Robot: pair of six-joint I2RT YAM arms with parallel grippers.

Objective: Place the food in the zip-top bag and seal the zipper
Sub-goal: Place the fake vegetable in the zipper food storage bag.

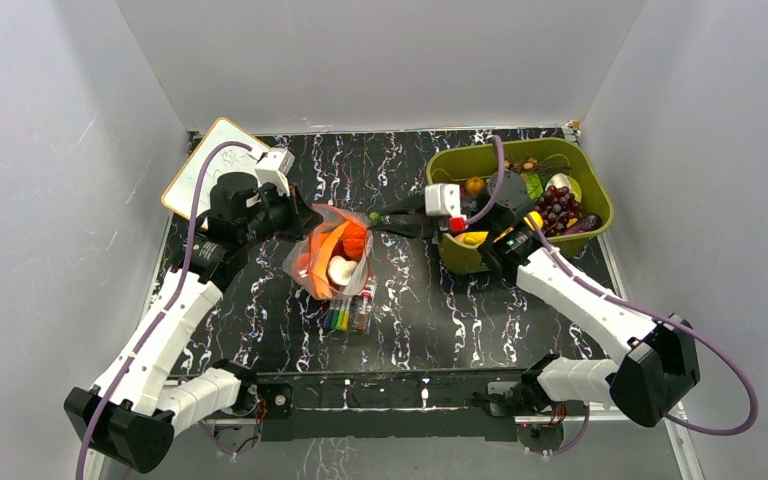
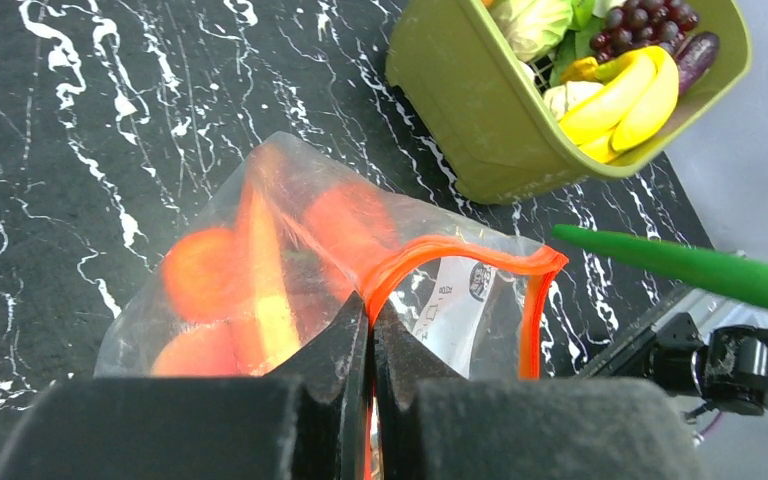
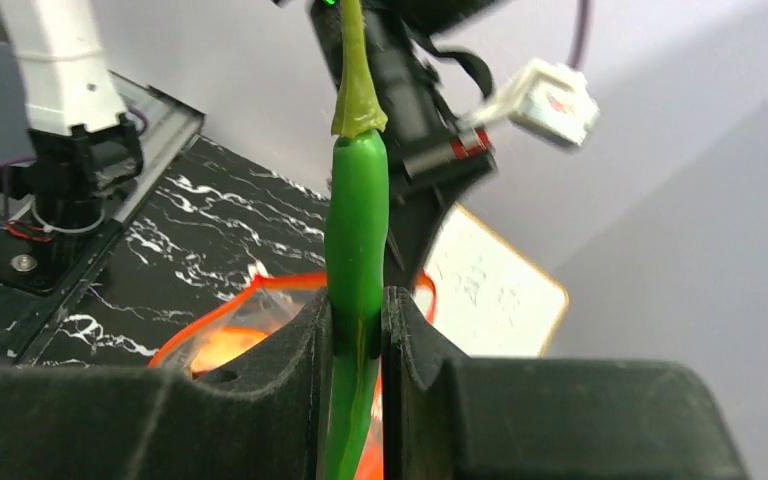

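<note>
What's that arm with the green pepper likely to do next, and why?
Probably ease the green pepper forward and down into the mouth of the bag, then let go. The right end effector grips the pepper just short of the opening, and the left end effector pinches the red-orange zipper strip, holding the mouth open.

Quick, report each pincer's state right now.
Left pincer: closed, pinching the zipper of the zip-top bag.
Right pincer: closed, holding the green chilli.

White black-jointed arms trail purple cables.
</note>
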